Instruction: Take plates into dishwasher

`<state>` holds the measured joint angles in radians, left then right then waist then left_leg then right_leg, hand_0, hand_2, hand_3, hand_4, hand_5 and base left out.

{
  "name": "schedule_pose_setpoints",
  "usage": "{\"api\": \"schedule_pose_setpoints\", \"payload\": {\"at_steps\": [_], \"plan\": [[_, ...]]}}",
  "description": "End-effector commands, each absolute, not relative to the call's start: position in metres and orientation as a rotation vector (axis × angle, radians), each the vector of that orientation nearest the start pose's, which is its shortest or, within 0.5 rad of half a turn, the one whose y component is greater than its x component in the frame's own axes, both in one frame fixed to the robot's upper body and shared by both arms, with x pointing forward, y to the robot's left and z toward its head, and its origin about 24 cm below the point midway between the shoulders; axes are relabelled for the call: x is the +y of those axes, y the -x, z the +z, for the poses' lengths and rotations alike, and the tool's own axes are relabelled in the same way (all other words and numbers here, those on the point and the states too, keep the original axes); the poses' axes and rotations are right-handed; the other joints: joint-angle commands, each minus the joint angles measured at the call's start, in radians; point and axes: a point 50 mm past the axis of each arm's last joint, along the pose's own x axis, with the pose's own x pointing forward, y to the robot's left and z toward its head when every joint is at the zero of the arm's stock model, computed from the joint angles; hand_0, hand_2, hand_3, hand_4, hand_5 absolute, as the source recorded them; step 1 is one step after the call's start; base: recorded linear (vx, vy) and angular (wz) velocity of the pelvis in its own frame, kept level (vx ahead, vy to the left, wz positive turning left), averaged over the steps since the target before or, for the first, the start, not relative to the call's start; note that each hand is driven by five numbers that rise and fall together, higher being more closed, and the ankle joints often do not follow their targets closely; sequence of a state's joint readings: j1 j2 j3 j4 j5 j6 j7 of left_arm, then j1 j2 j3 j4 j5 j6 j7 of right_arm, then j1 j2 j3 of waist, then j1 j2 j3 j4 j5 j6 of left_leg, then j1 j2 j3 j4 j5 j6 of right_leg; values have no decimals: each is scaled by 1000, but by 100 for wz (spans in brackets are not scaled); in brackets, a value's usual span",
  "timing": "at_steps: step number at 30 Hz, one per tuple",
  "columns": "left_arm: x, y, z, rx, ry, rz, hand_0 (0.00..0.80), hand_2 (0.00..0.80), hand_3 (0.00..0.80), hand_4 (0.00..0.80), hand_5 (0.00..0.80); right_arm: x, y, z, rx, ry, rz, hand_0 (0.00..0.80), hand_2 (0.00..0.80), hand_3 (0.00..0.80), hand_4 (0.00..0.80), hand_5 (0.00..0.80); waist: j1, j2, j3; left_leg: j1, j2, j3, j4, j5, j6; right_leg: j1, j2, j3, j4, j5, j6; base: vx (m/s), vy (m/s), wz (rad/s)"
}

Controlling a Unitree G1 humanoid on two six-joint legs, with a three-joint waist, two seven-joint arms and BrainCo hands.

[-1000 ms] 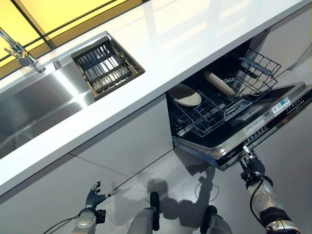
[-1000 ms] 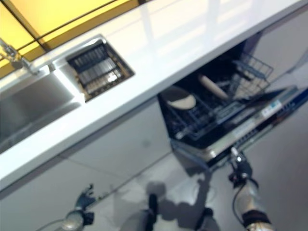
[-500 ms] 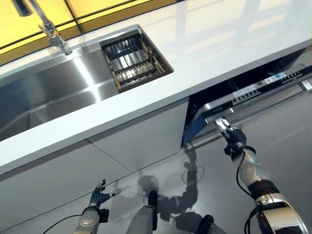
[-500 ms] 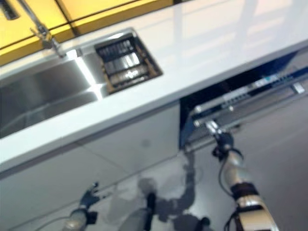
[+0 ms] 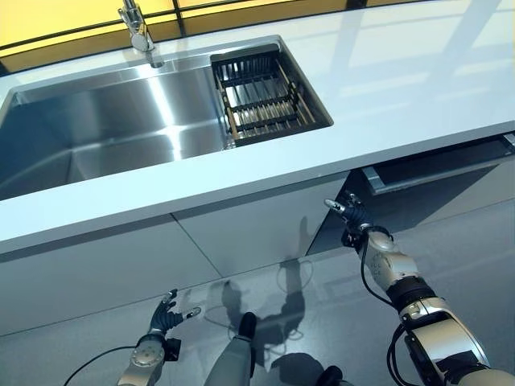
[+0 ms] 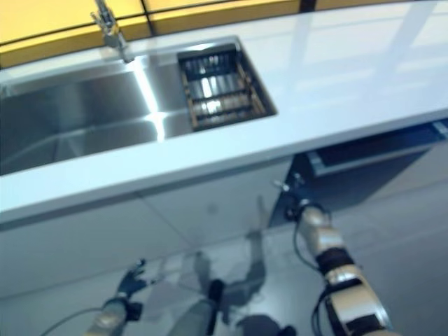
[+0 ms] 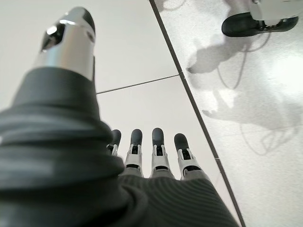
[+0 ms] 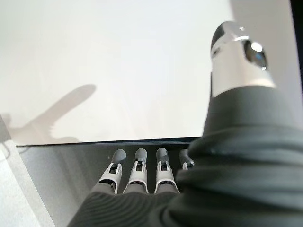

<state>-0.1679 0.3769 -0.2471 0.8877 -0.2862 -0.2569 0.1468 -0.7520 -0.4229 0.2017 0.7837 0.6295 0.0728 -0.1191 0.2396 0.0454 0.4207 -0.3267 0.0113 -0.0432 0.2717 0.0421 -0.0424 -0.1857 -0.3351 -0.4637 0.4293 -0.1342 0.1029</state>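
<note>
The dishwasher (image 5: pixel 430 171) sits under the white counter (image 5: pixel 402 88) at the right. Its door is almost shut, with only a dark gap and the door's top edge showing. No plates or dishwasher racks are in view. My right hand (image 5: pixel 349 217) is open, fingers straight, at the door's left edge next to the white cabinet front (image 5: pixel 241 233). In the right wrist view its fingers (image 8: pixel 137 170) lie straight against a dark surface below a white panel. My left hand (image 5: pixel 165 310) hangs low at the left, open and empty; its straight fingers (image 7: pixel 156 151) show in the left wrist view.
A steel sink (image 5: pixel 96 137) with a tap (image 5: pixel 138 24) is set in the counter. A dark slatted rack (image 5: pixel 261 100) fills the sink's right end. White cabinet fronts run below the counter, down to the grey floor (image 5: pixel 483 265).
The camera has swung round. The dishwasher door went from wide open, with plates in its rack, to nearly shut, and my right hand rose with the door's edge. The left hand stayed low.
</note>
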Motion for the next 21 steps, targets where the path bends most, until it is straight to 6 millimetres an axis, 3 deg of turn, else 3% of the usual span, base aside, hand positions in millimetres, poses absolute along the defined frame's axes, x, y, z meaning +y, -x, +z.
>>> {"api": "schedule_pose_setpoints", "payload": {"at_steps": [1, 8, 15, 17, 19, 20, 21], "plan": [[248, -246, -51, 378, -314, 121, 0, 0, 0, 0, 0, -173, -404, 197, -176, -49, 52, 0, 0, 0, 0, 0, 93, -11, 1, 68, -57, 40, -103, 18, 78, 27, -40, 49, 31, 254, 29, 17, 11, 11], [258, -242, -52, 393, -321, 155, 0, 0, 0, 0, 0, -185, -403, 191, -152, -41, 9, 0, 0, 0, 0, 0, 97, -21, -7, 91, -57, 31, -138, 20, 79, 41, -46, 36, 21, 276, 41, 12, 10, 7], [266, -235, -56, 424, -297, 178, 0, 0, 0, 0, 0, -215, -392, 156, -46, 164, -58, 0, 0, 0, 0, 0, 83, -50, -45, 136, -56, 34, -197, 22, 83, 78, -45, 31, 5, 302, 59, 12, 43, 12], [270, -230, -59, 437, -272, 200, 0, 0, 0, 0, 0, -230, -381, 137, -9, 164, -63, 0, 0, 0, 0, 0, 68, -63, -58, 157, -54, 34, -208, 16, 87, 89, -44, 43, 8, 317, 64, 5, 92, 14], [281, -223, -61, 459, -249, 253, 0, 0, 0, 0, 0, -243, -361, 100, 65, 104, -75, 0, 0, 0, 0, 0, 43, -81, -85, 192, -50, 38, -222, 3, 94, 113, -42, 70, 21, 344, 74, 49, 76, 14], [283, -223, -61, 462, -246, 261, 0, 0, 0, 0, 0, -245, -358, 95, 75, 88, -77, 0, 0, 0, 0, 0, 39, -82, -91, 192, -47, 36, -224, 5, 95, 116, -37, 71, 14, 350, 72, 46, 61, 15], [289, -218, -62, 472, -224, 296, 0, 0, 0, 0, 0, -249, -346, 76, 119, 58, -85, 0, 0, 0, 0, 0, 24, -90, -108, 203, -42, 37, -233, 4, 96, 132, -30, 82, 10, 355, 74, 22, 42, 12]]}}
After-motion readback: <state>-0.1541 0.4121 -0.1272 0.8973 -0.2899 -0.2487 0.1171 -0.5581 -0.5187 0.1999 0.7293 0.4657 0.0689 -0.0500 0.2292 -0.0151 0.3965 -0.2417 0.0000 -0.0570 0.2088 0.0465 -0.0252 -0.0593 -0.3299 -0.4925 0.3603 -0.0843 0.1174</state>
